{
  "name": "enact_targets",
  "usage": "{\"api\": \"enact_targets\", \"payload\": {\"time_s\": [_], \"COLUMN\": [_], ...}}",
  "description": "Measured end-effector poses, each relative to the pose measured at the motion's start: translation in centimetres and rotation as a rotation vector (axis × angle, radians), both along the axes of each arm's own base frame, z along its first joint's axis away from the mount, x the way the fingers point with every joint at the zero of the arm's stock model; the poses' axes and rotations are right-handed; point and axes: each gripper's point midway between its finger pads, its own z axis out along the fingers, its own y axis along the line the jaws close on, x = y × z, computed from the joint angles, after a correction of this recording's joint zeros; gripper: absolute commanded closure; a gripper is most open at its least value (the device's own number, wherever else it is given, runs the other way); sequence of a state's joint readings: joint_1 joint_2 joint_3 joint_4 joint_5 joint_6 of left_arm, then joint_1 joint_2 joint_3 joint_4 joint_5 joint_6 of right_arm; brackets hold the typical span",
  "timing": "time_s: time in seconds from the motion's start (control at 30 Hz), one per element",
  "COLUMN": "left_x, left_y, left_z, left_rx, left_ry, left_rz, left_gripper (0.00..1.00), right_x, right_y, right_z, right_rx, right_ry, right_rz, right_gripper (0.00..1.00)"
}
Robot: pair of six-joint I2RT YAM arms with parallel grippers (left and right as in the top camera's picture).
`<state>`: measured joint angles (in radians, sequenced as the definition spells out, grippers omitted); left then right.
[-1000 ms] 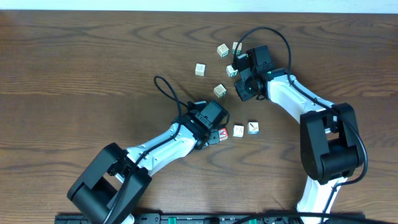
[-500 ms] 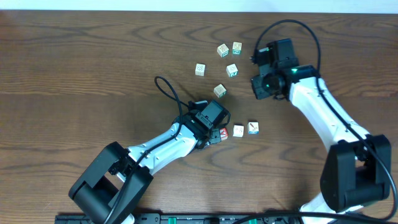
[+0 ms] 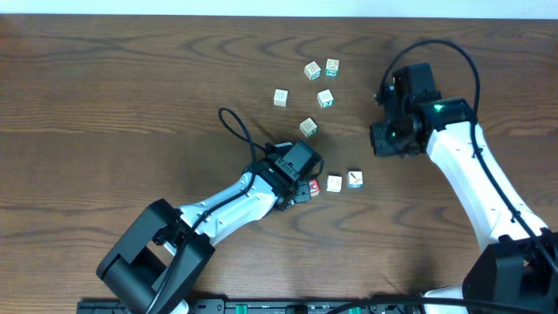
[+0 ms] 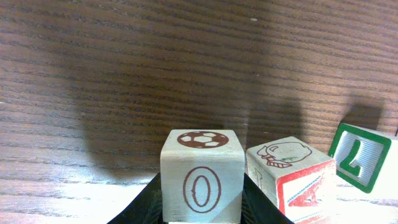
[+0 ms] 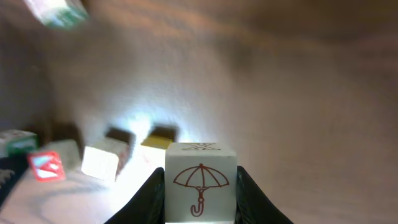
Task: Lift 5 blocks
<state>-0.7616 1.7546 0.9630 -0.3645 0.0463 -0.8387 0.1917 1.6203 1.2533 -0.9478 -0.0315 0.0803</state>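
The left gripper [image 4: 202,208] is clamping a pale cube, the O block [image 4: 202,180], between its two fingers, low over the table [image 3: 105,87] near the middle. That cube is sitting square in the grip. Its brown O is facing the wrist camera upright, with a football print on the face above it. I cannot tell whether it is clear of the wood. Just beside it, on its right in the wrist view, a red-printed block [image 4: 292,180] is standing turned a little. Past that, a green L block [image 4: 364,155] is sitting at an angle.

The right gripper [image 5: 200,196] is gripping the umbrella block [image 5: 200,177], raised above the table at the right side. The umbrella is facing its camera upright, and that view is coming through blurred.

Five loose blocks [image 3: 309,127] are lying scattered toward the far edge, apart from either gripper. The left arm's black cable [image 3: 235,122] is looping over the wood near them.
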Motion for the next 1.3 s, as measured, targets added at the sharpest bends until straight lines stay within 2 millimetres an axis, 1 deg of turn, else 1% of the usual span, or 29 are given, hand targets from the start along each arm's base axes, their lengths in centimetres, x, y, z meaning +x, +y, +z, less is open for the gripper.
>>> {"api": "enact_targets", "payload": {"time_s": [0.03,0.1,0.23,0.4,0.77,0.87,0.97,1.23,1.27,1.3], "left_x": [0.0,-0.1,-0.7,-0.8,-0.8,-0.9,-1.0,-1.3,-1.3,-1.4], "left_y": [0.0,0.0,0.0,-0.3,-0.6,-0.7,-0.6,-0.3,-0.3,-0.3], "left_z": [0.0,0.0,-0.7,-0.6,-0.5,-0.4,-0.3,-0.4,-0.4,-0.4], "left_rx": [0.0,-0.002,0.007,-0.003,-0.016,-0.02,-0.02,-0.009,-0.008,-0.006], "left_ry": [0.001,0.006,0.035,0.039,0.041,0.043,0.046,0.059,0.061,0.062], "left_rz": [-0.001,0.001,-0.01,-0.013,-0.018,-0.02,-0.02,-0.02,-0.02,-0.02], "left_gripper": [0.69,0.6,0.48,0.41,0.33,0.29,0.29,0.29,0.31,0.4], "right_x": [-0.5,-2.0,-3.3,-4.0,-5.0,-5.2,-5.3,-4.4,-4.3,-4.3], "right_y": [-0.2,-0.5,-0.8,-0.9,-0.6,-0.6,-0.6,-0.3,-0.3,-0.3], "right_z": [-0.7,-2.4,-4.2,-5.9,-8.3,-8.8,-9.1,-9.0,-8.9,-8.9], "right_rx": [-0.005,-0.015,-0.022,-0.019,0.012,0.015,0.015,0.024,0.025,0.025], "right_ry": [0.021,0.072,0.108,0.119,0.12,0.118,0.117,0.076,0.073,0.073], "right_rz": [-0.012,-0.03,-0.048,-0.059,-0.056,-0.055,-0.054,-0.041,-0.04,-0.039], "right_gripper": [0.99,0.99,0.99,0.99,0.99,0.99,0.99,0.99,0.99,0.99]}}
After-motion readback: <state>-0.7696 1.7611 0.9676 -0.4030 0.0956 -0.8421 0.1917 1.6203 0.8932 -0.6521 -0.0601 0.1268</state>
